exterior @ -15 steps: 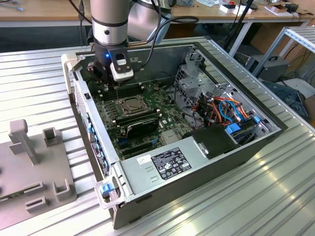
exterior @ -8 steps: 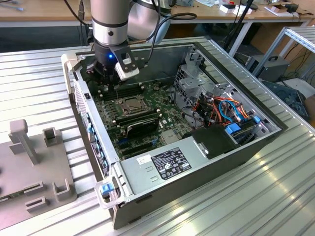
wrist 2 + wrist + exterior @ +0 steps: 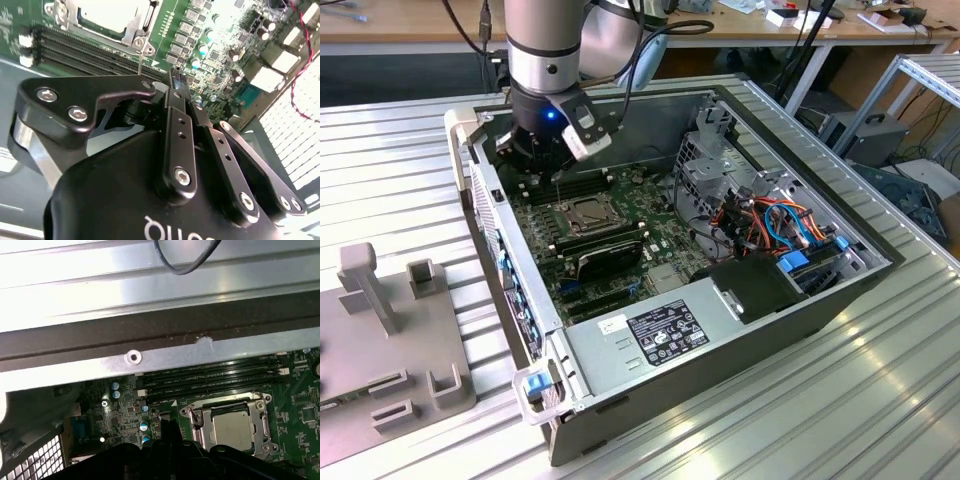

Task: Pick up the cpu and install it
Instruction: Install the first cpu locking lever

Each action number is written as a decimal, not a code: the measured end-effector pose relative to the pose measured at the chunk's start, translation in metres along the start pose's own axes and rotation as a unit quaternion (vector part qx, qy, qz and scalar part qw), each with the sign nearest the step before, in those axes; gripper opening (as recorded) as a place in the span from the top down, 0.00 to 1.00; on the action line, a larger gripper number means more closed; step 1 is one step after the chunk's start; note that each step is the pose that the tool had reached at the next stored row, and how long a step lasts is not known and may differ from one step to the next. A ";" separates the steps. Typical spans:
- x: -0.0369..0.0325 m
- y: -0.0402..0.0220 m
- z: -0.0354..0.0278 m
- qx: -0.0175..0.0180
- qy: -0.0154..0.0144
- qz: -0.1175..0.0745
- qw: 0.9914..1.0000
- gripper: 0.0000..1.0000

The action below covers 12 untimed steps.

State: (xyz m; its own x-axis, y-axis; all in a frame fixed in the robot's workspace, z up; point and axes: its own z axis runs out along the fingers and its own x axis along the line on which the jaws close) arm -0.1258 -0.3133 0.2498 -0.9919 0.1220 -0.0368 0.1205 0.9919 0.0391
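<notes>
- Gripper (image 3: 174, 84): fingers clenched together, with nothing that I can see between them. It hangs inside the open case (image 3: 470, 170), low over the board (image 3: 300, 410).
- The cpu (image 3: 231, 429) is not in my grasp. It lies flat in the socket, silver top up, with the frame (image 3: 264, 427) around it. It looks square to the frame on the sides I can see.
- My tips are beside the socket, not over it. They are at the corner nearest the memory slots (image 3: 215, 377) and near the case wall (image 3: 210, 351).
- A thin lever (image 3: 140, 61) rises at that corner, just beside my tips. I cannot tell whether I touch it or whether it is latched.
- Judgement: the placing looks done, and the step in hand is securing the chip.
- To do it well:
  - Push on the lever alone, never on the chip's top.
  - Follow the lever's arc rather than a straight line, so it does not slip off a closed tip.
  - Move slowly, because small capacitors crowd the board under me.
  - Keep my knuckles off the memory slot clips and the case wall.
</notes>
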 end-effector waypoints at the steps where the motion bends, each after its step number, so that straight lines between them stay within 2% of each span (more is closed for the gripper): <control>1: 0.0000 0.0000 0.0001 -0.001 0.001 -0.016 1.000 0.89; 2: 0.0000 0.0000 0.0004 -0.001 0.001 -0.035 0.999 0.89; 4: 0.0000 0.0000 0.0005 -0.002 0.002 -0.053 0.999 0.89; 7: 0.0000 0.0000 0.0010 -0.003 0.003 -0.087 0.996 0.89; 8: -0.0001 0.0002 0.0011 -0.003 0.004 -0.093 0.996 0.89; 10: 0.0000 0.0012 0.0010 -0.005 0.004 -0.099 0.995 0.89; 12: 0.0002 0.0023 0.0011 -0.008 0.004 -0.105 0.994 0.89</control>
State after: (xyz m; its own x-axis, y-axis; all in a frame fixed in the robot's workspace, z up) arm -0.1257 -0.3109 0.2488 -0.9954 -0.0877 -0.0375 -0.0894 0.9949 0.0472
